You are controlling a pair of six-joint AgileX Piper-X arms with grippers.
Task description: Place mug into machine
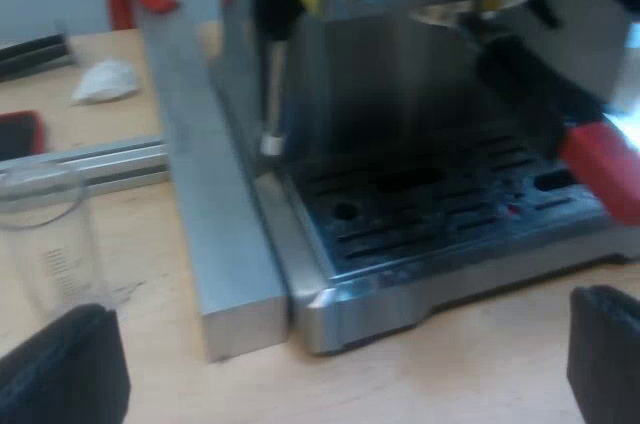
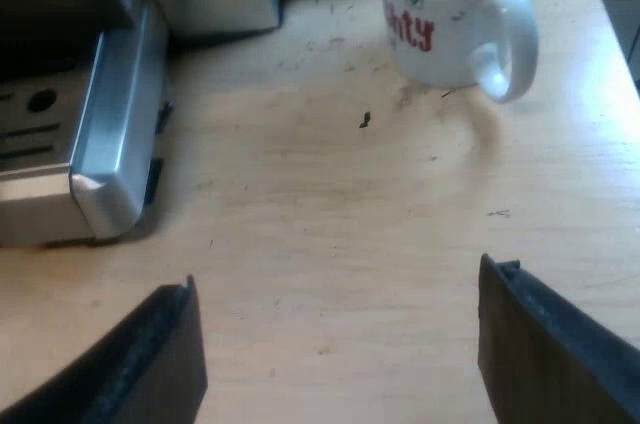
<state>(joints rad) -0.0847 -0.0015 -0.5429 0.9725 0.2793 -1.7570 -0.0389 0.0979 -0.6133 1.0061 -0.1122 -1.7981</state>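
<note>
Right wrist view: our right gripper (image 2: 337, 279) gaped, empty, near the mug (image 2: 440, 24); our left gripper (image 1: 345, 306) gaped facing the espresso machine (image 1: 420, 214).

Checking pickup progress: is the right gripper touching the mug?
Apart. In the right wrist view, bare table lies between the open right gripper and the mug.

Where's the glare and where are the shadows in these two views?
Left wrist view: the machine is dark under its head, with glare on the front corner of the drip tray. Right wrist view: even light; the mug throws a faint shadow on the table.
</note>
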